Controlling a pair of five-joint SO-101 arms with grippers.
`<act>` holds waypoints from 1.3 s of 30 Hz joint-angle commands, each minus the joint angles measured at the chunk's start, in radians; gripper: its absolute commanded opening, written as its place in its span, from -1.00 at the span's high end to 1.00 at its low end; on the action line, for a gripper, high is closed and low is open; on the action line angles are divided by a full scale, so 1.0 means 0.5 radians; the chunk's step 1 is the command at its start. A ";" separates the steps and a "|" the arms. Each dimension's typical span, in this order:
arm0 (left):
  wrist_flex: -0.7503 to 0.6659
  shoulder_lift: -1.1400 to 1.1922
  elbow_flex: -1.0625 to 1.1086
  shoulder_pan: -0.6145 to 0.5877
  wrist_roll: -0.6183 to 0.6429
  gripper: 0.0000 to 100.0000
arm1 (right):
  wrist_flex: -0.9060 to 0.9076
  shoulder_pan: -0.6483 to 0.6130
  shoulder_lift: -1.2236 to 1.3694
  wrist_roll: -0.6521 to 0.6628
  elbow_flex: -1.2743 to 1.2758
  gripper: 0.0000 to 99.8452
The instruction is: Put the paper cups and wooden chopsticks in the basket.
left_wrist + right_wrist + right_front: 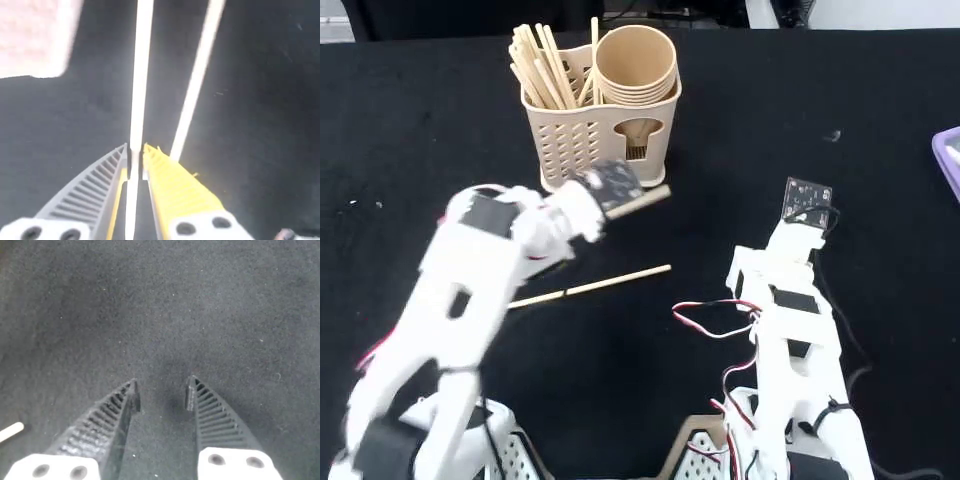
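Looks close to finished. Already has, in the pale slotted basket [590, 140] at the far side of the counter [820, 90], a nested stack of tan paper cups [635, 65] beside a sheaf of wooden chopsticks [542, 65] standing on end. Leaves two sticks outside, judging by these views. Shows the held chopstick [141, 75], slim, pale and straight, pinched between the fingers of the left gripper [135, 150] just in front of the basket. Shows the loose chopstick [600, 283] lying flat on the black counter nearby, untouched. Shows the right gripper [162, 390] with fingers spread over bare counter, grasping nothing.
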 commanded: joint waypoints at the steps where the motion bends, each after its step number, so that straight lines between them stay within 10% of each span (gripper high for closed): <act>1: 0.015 -0.460 0.005 -0.078 0.012 0.94 | -0.049 -0.028 -0.048 -0.003 -0.081 0.68; 15: -0.528 0.451 0.394 0.112 0.012 0.94 | -0.049 -0.028 -0.048 -0.003 -0.075 0.68; 39: -0.181 0.933 -0.265 0.137 0.037 0.78 | -0.049 -0.028 -0.048 -0.003 -0.084 0.68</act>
